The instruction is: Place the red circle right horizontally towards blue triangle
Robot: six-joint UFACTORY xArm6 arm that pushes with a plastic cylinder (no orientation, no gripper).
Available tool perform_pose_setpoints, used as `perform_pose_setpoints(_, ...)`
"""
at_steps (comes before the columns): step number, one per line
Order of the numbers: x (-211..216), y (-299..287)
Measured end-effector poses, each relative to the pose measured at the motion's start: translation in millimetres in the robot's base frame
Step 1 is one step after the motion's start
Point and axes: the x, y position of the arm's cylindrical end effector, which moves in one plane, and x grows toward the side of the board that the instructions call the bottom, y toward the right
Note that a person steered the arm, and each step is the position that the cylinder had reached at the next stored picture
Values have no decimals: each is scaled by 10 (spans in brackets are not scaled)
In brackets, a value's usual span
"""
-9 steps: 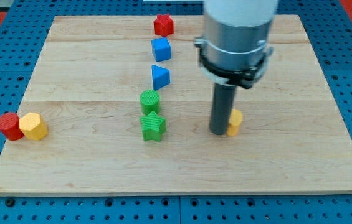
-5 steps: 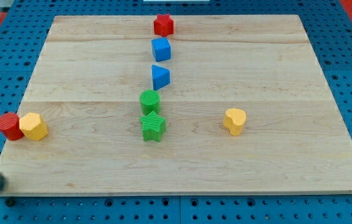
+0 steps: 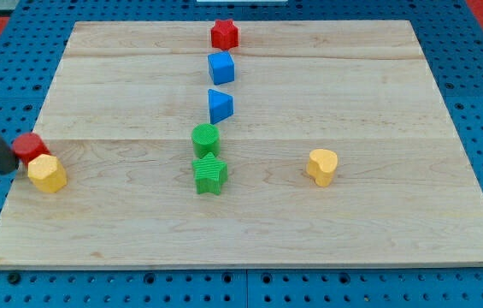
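The red circle [image 3: 30, 146] sits at the board's left edge, just above and touching the yellow hexagon [image 3: 47, 174]. My tip [image 3: 3, 165] is the end of a dark rod that enters from the view's left; it rests against the red circle's left side, just off the board's edge. The blue triangle [image 3: 220, 106] stands near the board's middle, far to the right of the red circle and a little higher in the view.
A red star [image 3: 224, 34] and a blue cube [image 3: 221, 67] stand above the triangle. A green circle [image 3: 206, 139] and a green star [image 3: 210, 174] stand below it. A yellow heart [image 3: 321, 166] lies at the right.
The arm swung from the yellow heart to the view's left. The red circle has been pushed up and right, from beside the yellow hexagon to above it.
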Motion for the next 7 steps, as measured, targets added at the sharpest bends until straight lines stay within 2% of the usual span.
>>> perform_pose_setpoints(1,-296,143)
perform_pose_setpoints(3,-451,856)
perform_pose_setpoints(6,-562,829)
perform_pose_setpoints(7,-419,816)
